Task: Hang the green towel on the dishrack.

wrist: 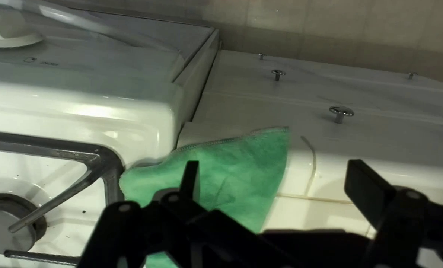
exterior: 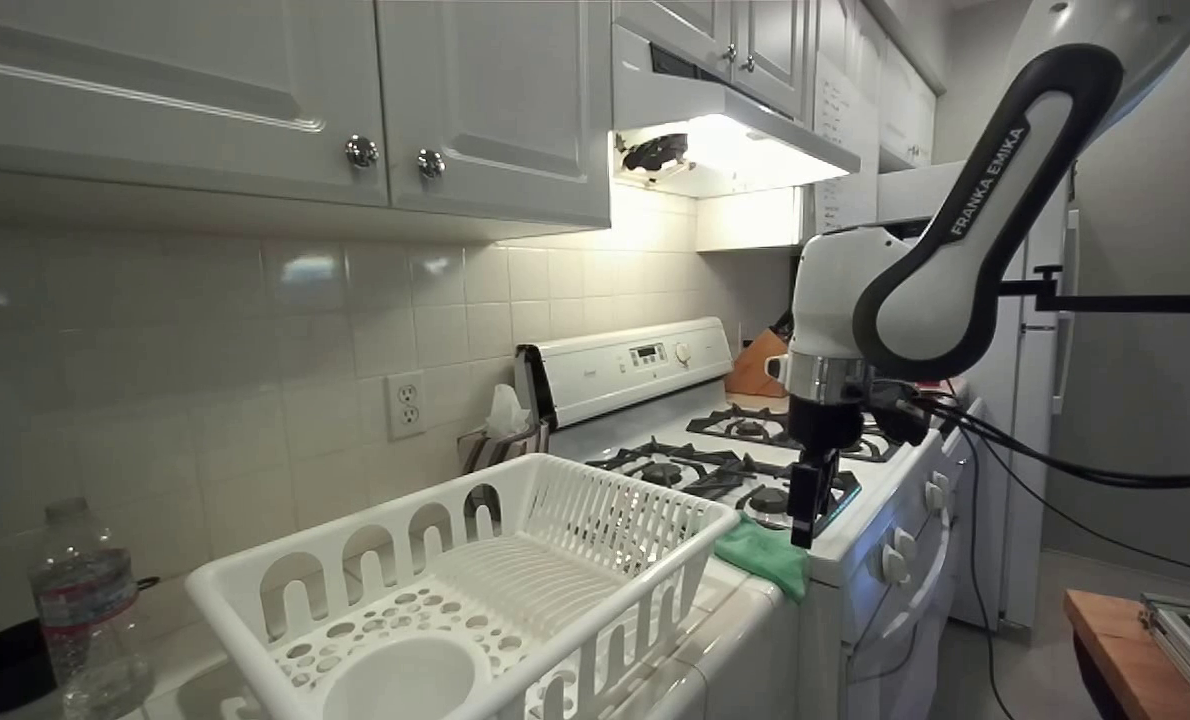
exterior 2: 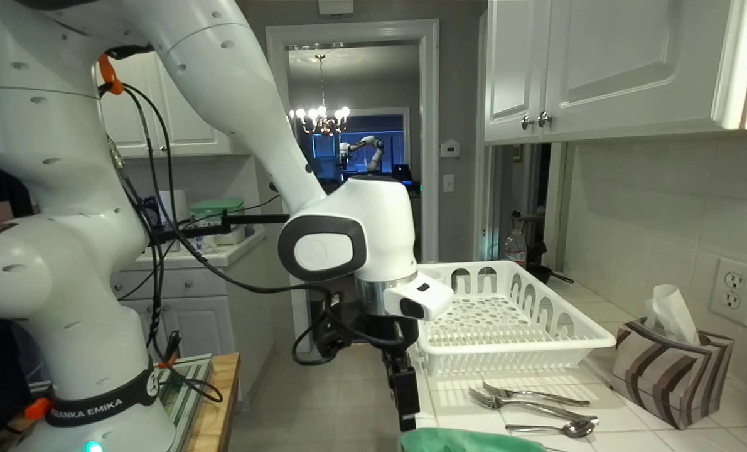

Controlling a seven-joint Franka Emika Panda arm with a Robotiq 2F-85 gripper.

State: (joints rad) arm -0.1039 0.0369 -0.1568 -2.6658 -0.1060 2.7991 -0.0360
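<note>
The green towel (wrist: 240,167) lies flat over the counter's front edge and against the stove's corner. It also shows in both exterior views (exterior: 767,562) (exterior 2: 467,441). The white dishrack (exterior: 365,526) stands on the counter beside the towel; it shows in an exterior view (exterior 2: 511,359) and is out of the wrist view. My gripper (wrist: 277,178) points down with its fingers wide apart and nothing between them. In the wrist view one finger is over the towel and the other over bare tile. The gripper also shows in both exterior views (exterior: 805,515) (exterior 2: 408,408), just above the towel.
A white stove (wrist: 132,123) with black grates (exterior: 770,500) borders the towel. Two forks (exterior 2: 537,408) and a spoon (exterior 2: 574,429) lie by the rack. A tissue box (exterior 2: 668,370) stands near the wall. A white round dish (exterior: 405,680) is in the rack.
</note>
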